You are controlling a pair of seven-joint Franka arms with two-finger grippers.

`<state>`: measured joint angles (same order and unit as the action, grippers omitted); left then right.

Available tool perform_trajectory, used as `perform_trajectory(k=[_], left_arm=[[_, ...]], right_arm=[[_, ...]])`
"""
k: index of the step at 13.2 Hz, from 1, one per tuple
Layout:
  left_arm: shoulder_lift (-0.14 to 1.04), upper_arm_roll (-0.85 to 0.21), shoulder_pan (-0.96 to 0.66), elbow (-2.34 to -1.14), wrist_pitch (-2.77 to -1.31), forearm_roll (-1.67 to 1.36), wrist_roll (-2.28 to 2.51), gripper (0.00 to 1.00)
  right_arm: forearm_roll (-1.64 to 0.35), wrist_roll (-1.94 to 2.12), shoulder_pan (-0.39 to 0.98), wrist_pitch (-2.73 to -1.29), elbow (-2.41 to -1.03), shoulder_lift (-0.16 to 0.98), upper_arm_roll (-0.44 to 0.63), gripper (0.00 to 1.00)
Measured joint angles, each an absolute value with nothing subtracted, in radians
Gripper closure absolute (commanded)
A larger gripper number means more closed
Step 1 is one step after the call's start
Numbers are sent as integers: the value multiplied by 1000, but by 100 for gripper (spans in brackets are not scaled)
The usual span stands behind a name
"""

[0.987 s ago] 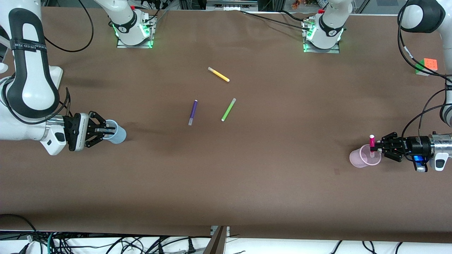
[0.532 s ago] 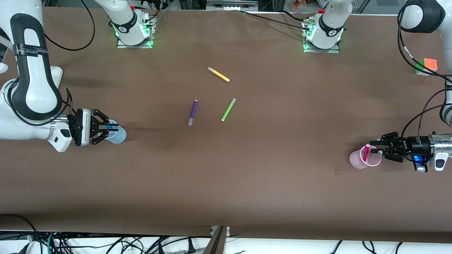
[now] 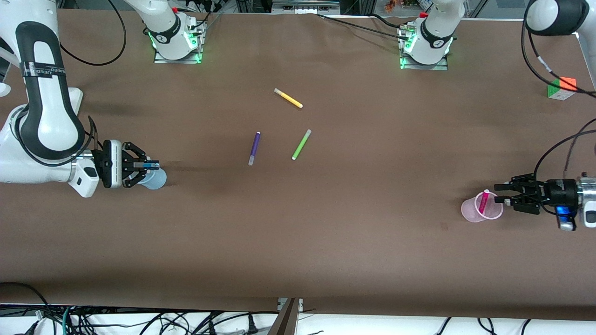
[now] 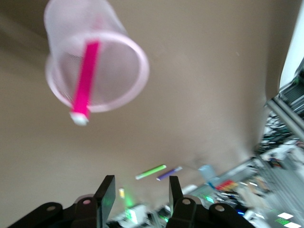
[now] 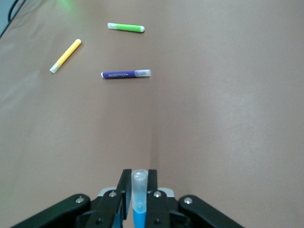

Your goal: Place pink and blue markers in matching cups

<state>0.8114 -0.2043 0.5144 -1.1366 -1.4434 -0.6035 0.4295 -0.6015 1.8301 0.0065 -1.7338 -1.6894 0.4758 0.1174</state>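
Gripping the blue marker [image 5: 139, 199] between narrowly set fingers, the right gripper [image 3: 148, 164] hangs over the pale blue cup [image 3: 154, 178], which stands near the right arm's end of the table, about midway between the edge with the bases and the edge nearest the front camera. In the right wrist view the marker's pale cap sits between the fingers, about level with the fingertips. At the left arm's end, the left gripper [image 3: 497, 194] sits just beside the pale pink cup [image 3: 471, 211] with its jaws spread apart and nothing between them; the pink marker [image 3: 483, 203] leans inside that cup, its pale end resting over the rim. Bare brown table [image 3: 326, 242] runs wide between the two cups and along the whole edge nearest the front camera. Toward the table's middle lie the purple pen [image 3: 253, 148] and green pen [image 3: 301, 144] side by side but apart, with the yellow pen [image 3: 288, 98] closer to the bases' edge. A colored cube [image 3: 561, 88] sits close to the corner at the left arm's end.
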Motion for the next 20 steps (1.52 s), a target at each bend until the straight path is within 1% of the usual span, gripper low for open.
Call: perform_trajectory(k=[1, 2, 3, 4, 7, 9, 11, 14, 16, 20], left_arm=[[744, -205, 477, -1135, -1426, -559, 437, 35], [676, -204, 443, -1134, -1403, -517, 451, 26], [612, -203, 409, -1134, -1372, -473, 471, 9], [555, -203, 377, -1134, -1341, -423, 487, 0], [411, -203, 240, -1136, -1278, -263, 514, 0], [342, -203, 131, -1136, -1245, -183, 568, 0], [303, -204, 15, -1138, -1220, -60, 591, 0], [284, -204, -159, -1143, -1215, 110, 603, 0], [285, -199, -193, -1157, -1216, 135, 606, 0], [286, -178, -180, -1161, -1216, 135, 561, 0]], right_arm=[[-602, 1830, 5, -1728, -1689, 476, 123, 0], [-603, 1820, 3, -1724, -1689, 475, 129, 0], [-603, 1791, 2, -1723, -1688, 474, 135, 0], [-603, 1743, 1, -1722, -1685, 471, 138, 0], [-594, 1500, 5, -1721, -1652, 451, 138, 0], [-540, 1287, 22, -1709, -1607, 443, 133, 0], [-458, 1049, 56, -1696, -1550, 439, 131, 0], [-345, 710, 89, -1667, -1476, 436, 131, 0], [-265, 570, 89, -1624, -1446, 436, 132, 0], [-141, 275, 111, -1467, -1343, 427, 131, 0]])
